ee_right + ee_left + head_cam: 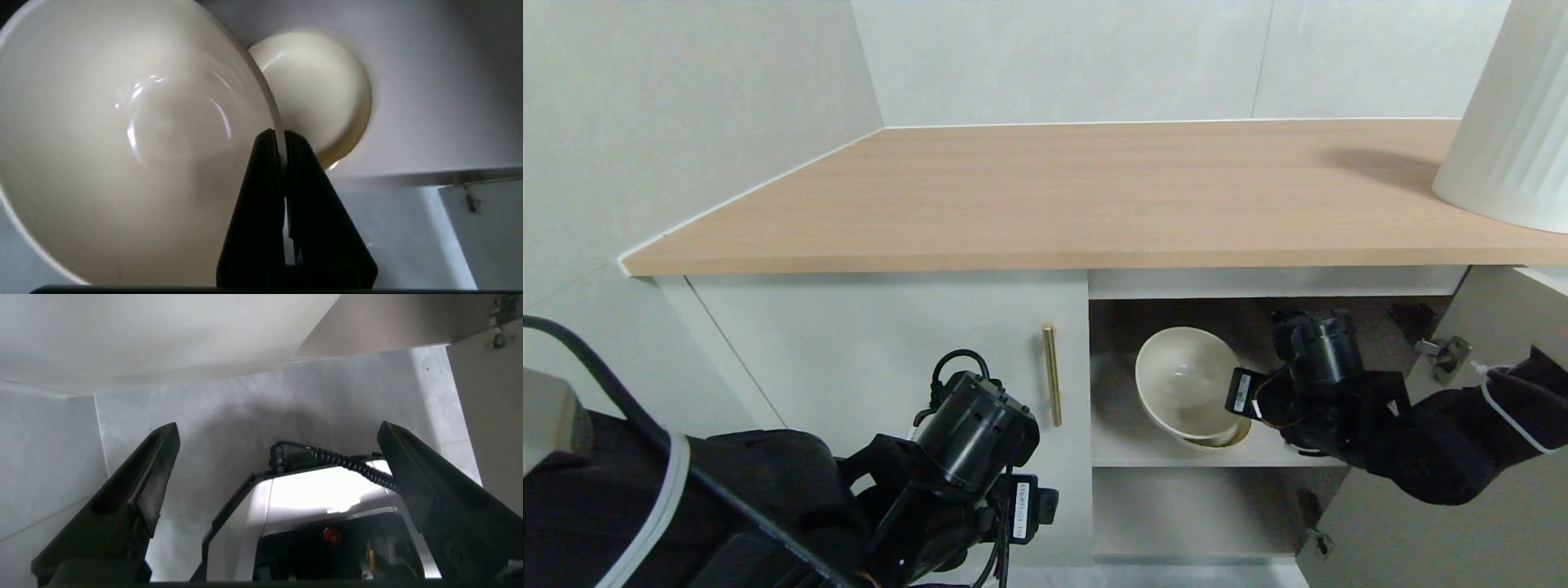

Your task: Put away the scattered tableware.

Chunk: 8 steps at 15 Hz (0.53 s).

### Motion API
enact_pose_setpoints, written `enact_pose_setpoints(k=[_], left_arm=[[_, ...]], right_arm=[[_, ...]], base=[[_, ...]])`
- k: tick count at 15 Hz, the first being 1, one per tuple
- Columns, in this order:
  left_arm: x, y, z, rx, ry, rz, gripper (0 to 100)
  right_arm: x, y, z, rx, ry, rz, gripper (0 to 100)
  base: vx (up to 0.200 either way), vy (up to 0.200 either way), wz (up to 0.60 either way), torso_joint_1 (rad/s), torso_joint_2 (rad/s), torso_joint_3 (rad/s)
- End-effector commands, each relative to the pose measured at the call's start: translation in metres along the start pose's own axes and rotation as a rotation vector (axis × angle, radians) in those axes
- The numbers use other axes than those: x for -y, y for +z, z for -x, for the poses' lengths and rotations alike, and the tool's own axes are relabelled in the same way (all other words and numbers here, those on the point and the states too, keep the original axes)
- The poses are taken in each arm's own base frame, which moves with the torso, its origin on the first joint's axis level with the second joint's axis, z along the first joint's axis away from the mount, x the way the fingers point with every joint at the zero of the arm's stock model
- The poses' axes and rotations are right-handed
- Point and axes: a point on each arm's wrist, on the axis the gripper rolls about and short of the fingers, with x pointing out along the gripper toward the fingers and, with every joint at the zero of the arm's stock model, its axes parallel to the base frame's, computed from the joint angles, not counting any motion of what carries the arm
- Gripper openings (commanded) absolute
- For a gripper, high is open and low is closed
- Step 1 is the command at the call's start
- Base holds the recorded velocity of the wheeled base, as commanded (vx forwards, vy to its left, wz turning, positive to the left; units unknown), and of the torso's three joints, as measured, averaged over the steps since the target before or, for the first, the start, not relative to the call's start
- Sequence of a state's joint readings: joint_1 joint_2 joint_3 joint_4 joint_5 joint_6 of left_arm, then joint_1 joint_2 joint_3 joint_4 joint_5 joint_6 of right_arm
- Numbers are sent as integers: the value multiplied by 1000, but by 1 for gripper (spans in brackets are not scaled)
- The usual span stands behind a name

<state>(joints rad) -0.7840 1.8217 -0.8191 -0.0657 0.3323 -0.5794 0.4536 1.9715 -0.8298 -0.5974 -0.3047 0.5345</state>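
A cream bowl (1184, 384) hangs tilted inside the open right half of the cabinet, over the upper shelf (1123, 445). My right gripper (1241, 404) is shut on its rim; in the right wrist view the dark fingers (270, 204) pinch the edge of the bowl (139, 139). Under the held bowl a second cream dish (1217, 439) rests on the shelf, also seen as a round dish (315, 82). My left gripper (278, 498) hangs low in front of the closed left door, open, with nothing between its fingers (135, 498).
The wooden countertop (1054, 196) carries a white ribbed container (1515, 122) at the far right. The left door has a brass handle (1051, 374). The right door (1486, 359) is swung open. A lower shelf (1192, 514) sits beneath.
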Motion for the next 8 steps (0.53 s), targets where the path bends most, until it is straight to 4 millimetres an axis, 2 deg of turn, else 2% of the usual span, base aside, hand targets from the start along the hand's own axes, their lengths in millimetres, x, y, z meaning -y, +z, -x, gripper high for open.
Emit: enact_pose_setpoints(k=[1,8], left_arm=[[0,0,0,-1,2,0,100],[0,-1,0,-4,3,-1,100]], right_arm=[[10,-5,-20,-12,-62,-4,0],[21,-13,-42,-26,-139,1,0]], base=[[0,0,0,0,0,0],[0,0,0,0,0,0]])
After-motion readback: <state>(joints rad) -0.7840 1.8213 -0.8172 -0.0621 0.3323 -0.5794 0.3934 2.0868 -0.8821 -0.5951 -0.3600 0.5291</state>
